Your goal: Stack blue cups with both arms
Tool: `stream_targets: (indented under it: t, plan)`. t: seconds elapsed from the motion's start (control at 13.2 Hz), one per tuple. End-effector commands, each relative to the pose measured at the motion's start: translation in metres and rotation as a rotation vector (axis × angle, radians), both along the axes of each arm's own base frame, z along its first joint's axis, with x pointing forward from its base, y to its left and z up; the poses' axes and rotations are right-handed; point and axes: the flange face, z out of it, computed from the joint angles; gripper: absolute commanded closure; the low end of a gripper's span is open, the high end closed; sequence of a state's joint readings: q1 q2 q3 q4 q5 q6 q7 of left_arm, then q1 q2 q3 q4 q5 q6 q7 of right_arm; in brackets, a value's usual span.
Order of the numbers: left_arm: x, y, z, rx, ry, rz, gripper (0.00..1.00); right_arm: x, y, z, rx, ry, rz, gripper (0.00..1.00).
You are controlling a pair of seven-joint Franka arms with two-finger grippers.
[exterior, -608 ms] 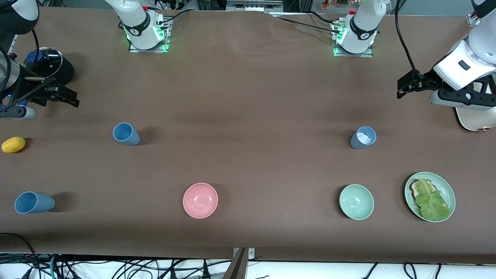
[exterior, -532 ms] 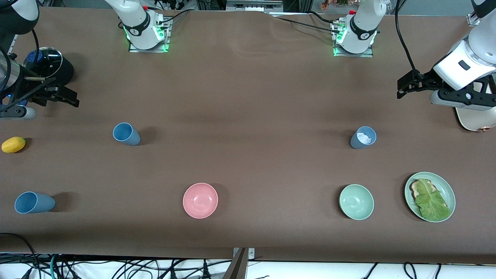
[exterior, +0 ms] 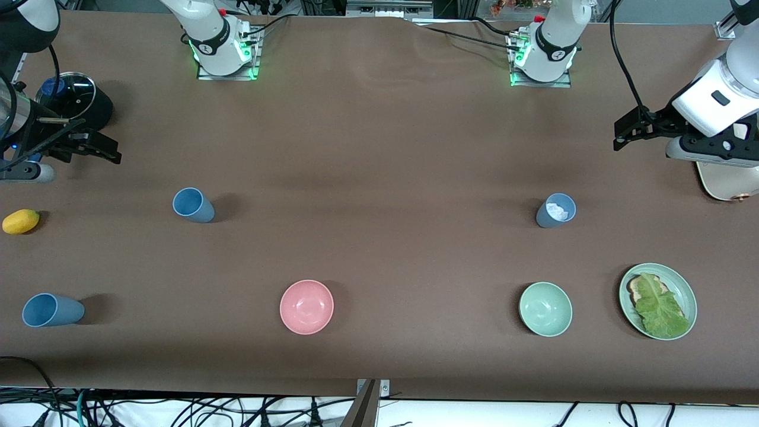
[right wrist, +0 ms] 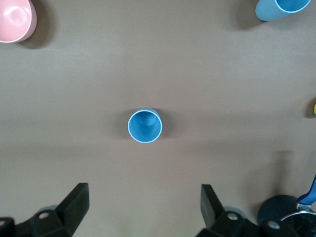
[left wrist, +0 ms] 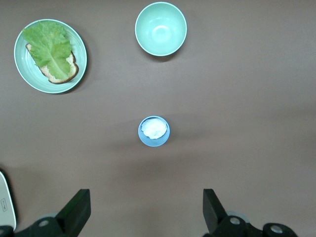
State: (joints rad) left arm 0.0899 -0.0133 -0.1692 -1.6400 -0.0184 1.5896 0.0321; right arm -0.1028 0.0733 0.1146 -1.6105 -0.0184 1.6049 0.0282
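Observation:
A mid-blue cup (exterior: 193, 205) stands upright toward the right arm's end of the table; it also shows in the right wrist view (right wrist: 144, 126). A grey-blue cup (exterior: 556, 210) with a white patch inside stands toward the left arm's end, and shows in the left wrist view (left wrist: 154, 131). A third blue cup (exterior: 50, 310) stands nearer the front camera, at the right arm's end. My left gripper (exterior: 622, 133) is open, empty and raised, apart from the grey-blue cup (left wrist: 145, 197). My right gripper (exterior: 109, 151) is open, empty and raised, apart from the mid-blue cup (right wrist: 144, 192).
A pink bowl (exterior: 306, 306) and a pale green bowl (exterior: 545, 309) sit nearer the front camera. A green plate (exterior: 688, 290) holds toast and lettuce. A yellow lemon (exterior: 20, 221) and a black lidded pot (exterior: 74, 98) are at the right arm's end.
My left gripper has shifted slightly toward the left arm's end of the table and a little upward in the view. The right arm and the cups have not moved.

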Motion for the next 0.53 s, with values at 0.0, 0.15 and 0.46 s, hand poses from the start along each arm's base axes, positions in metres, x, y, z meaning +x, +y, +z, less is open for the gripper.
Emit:
stream_targets:
  t: [0.0, 0.15, 0.46]
  plan:
    - [-0.007, 0.003, 0.006, 0.003, 0.006, -0.015, 0.00, -0.001, -0.001, 0.002, -0.002, -0.001, 0.006, 0.00]
    - [-0.006, 0.004, 0.004, 0.002, 0.010, -0.015, 0.00, -0.001, -0.001, 0.002, -0.002, -0.001, 0.006, 0.00]
    - [0.002, 0.004, -0.012, -0.001, 0.039, -0.016, 0.00, -0.001, -0.001, 0.002, -0.002, -0.001, 0.006, 0.00]
